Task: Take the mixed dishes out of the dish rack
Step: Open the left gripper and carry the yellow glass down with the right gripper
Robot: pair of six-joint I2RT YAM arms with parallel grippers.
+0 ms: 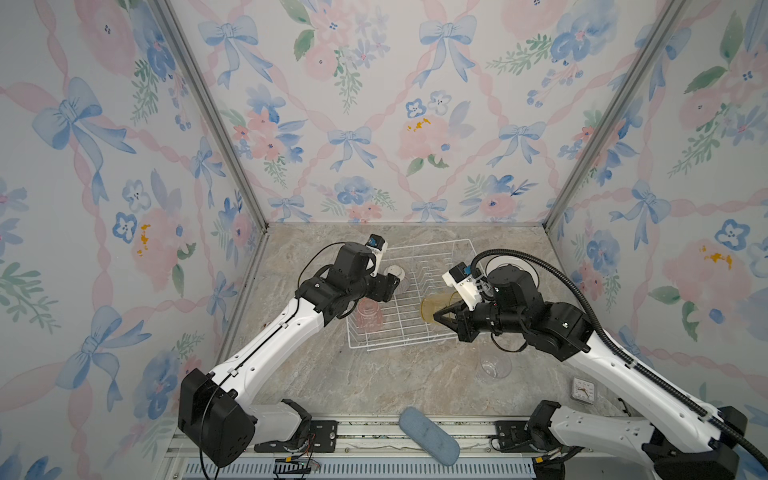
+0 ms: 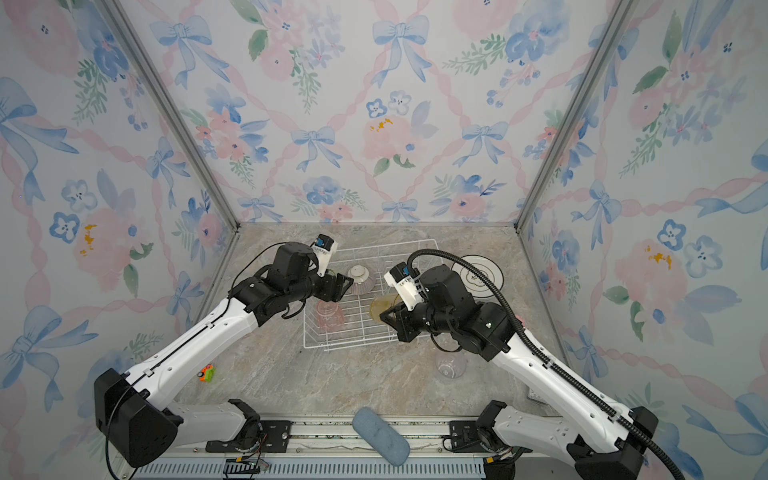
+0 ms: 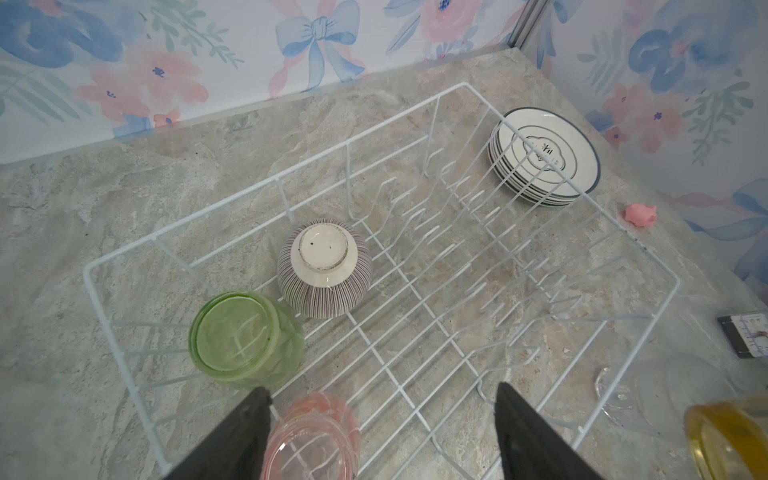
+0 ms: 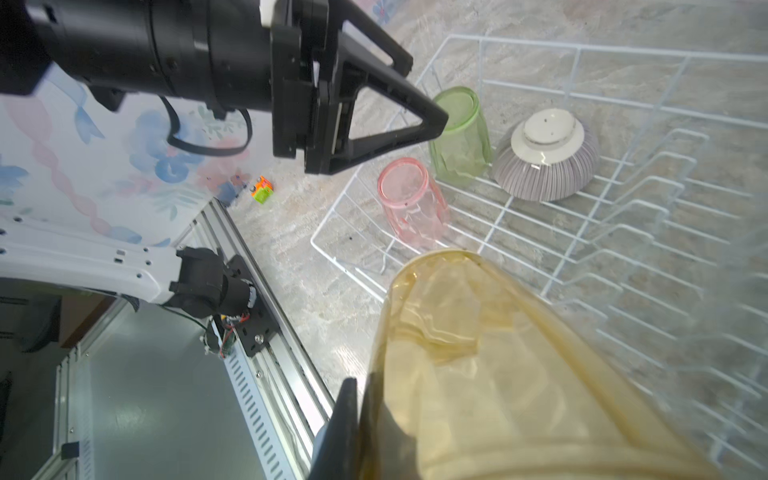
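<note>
On the marble counter (image 1: 374, 382), the rack (image 3: 415, 286) holds two cups (image 3: 245, 338) and one bowl (image 3: 324, 270); left gripper (image 3: 382, 390) spread, right gripper (image 1: 438, 316) pinching one yellow cup (image 4: 478, 353).

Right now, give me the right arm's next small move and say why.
Probably swing the right tool sideways, out past the dish rack's wall, toward the clear tumbler. It is shut on the yellow tumbler, which hangs over the rack, and the counter beside the clear one looks free.

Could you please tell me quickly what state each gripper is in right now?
Left gripper: open, holding nothing.
Right gripper: shut on the yellow tumbler.
</note>
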